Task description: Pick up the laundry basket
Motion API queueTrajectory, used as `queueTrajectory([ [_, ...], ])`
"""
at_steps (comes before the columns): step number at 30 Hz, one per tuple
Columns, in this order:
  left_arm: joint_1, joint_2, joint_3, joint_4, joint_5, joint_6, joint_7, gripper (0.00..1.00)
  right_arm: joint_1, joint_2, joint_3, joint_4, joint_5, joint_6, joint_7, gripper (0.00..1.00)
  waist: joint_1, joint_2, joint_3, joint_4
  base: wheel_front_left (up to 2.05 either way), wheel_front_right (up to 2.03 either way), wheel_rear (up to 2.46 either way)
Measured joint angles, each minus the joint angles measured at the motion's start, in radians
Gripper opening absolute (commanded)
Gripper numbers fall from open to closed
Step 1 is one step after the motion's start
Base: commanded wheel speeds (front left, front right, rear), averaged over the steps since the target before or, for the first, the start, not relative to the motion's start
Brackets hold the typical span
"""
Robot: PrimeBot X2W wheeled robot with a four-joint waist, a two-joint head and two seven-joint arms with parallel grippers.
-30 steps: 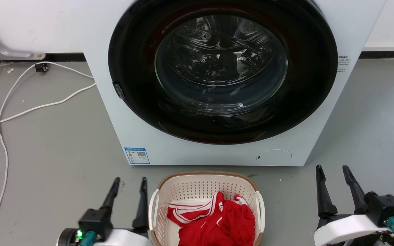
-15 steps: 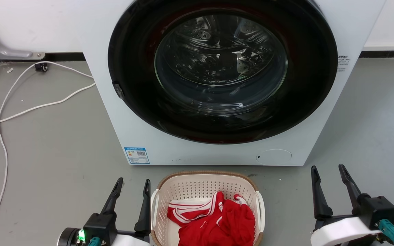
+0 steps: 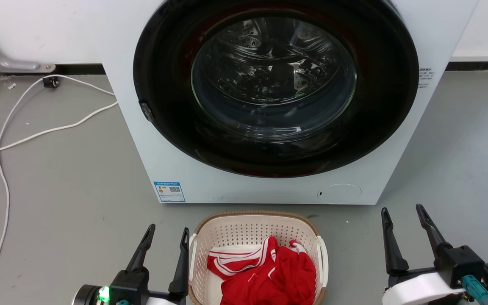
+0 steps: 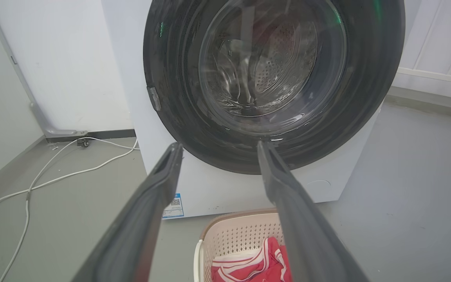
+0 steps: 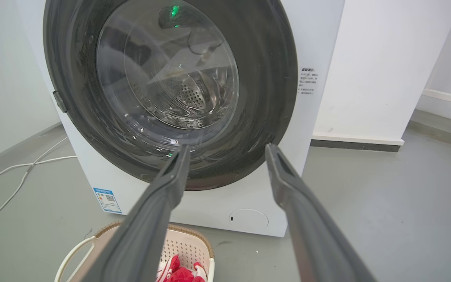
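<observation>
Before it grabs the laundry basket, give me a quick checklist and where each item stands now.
1. The basket stands upright on the floor: ok.
2. The left hand is open: ok.
3. The right hand is open: ok.
4. The left hand is close beside the left handle in the head view: ok.
5. The right hand is near the right handle: not ok, bare floor between.
6. The basket's near edge is free: cannot tell, cut off.
</observation>
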Motion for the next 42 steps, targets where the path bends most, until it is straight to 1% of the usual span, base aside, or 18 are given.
queueTrajectory([
  [14, 0.001, -0.004, 0.017, 0.008, -0.009, -0.013, 0.000, 1.00, 0.000, 0.000, -0.001, 0.006, 0.020, 0.000, 0.000, 1.00, 0.0000, 0.0000, 0.019, 0.000, 0.00, 0.00, 0.00],
  [20, -0.044, -0.005, 0.013, 0.092, -0.028, -0.017, 0.000, 1.00, -0.038, 0.000, 0.008, 0.065, 0.024, 0.000, 0.000, 1.00, 0.0000, 0.0000, 0.078, -0.001, 0.00, 0.00, 0.00],
  [26, -0.139, -0.005, 0.024, 0.196, -0.033, -0.017, 0.000, 1.00, -0.138, 0.000, 0.023, 0.129, 0.021, 0.000, 0.029, 1.00, 0.0001, 0.0000, 0.173, -0.003, 0.00, 0.00, 0.00],
  [33, -0.305, -0.001, 0.061, 0.340, -0.016, -0.020, 0.000, 1.00, -0.288, 0.000, 0.034, 0.221, 0.021, 0.000, 0.091, 1.00, 0.0001, 0.0000, 0.321, -0.006, 0.00, 0.00, 0.00],
  [37, -0.413, 0.025, 0.076, 0.429, -0.007, -0.032, 0.000, 1.00, -0.386, 0.000, 0.047, 0.290, 0.028, 0.000, 0.127, 1.00, 0.0002, 0.0000, 0.414, -0.008, 0.00, 0.00, 0.00],
  [42, -0.549, 0.051, 0.085, 0.557, -0.007, -0.045, 0.000, 1.00, -0.500, 0.000, 0.051, 0.411, 0.053, 0.000, 0.166, 1.00, 0.0002, 0.0000, 0.527, -0.014, 0.00, 0.00, 0.00],
])
